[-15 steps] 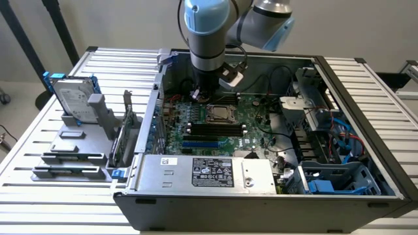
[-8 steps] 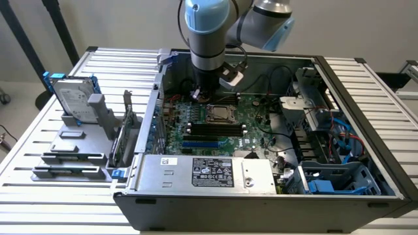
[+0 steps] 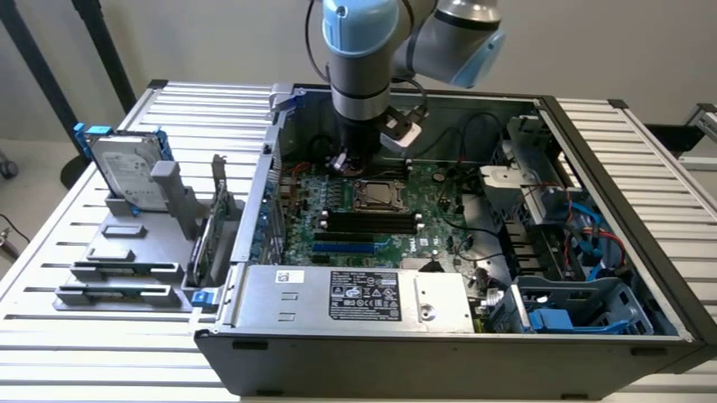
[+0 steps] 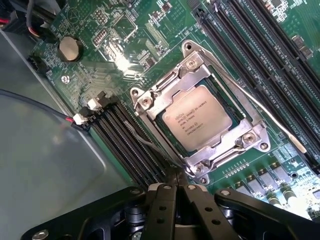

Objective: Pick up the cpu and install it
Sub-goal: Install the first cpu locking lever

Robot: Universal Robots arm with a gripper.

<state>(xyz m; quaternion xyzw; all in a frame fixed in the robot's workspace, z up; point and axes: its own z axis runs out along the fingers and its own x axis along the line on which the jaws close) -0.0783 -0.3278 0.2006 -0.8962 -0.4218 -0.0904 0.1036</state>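
Note:
The cpu (image 4: 196,117), a small square chip with a shiny silver top and printed text, lies flat in the metal socket frame (image 4: 250,137) on the green motherboard; in the exterior view the cpu (image 3: 378,195) shows in the middle of the open computer case. My gripper (image 4: 176,179) is shut with its black fingers pressed together and nothing between them. Its tips are just off the socket frame's edge, beside the cpu. In the exterior view my gripper (image 3: 345,162) hangs low inside the case, just behind the socket.
Black memory slots (image 3: 370,222) run beside the socket. A power supply (image 3: 353,294) fills the case front, and a drive cage with blue cables (image 3: 572,306) is at the exterior view's right. Outside the case, at the exterior view's left, a hard drive (image 3: 126,172) stands on grey holder blocks (image 3: 123,252).

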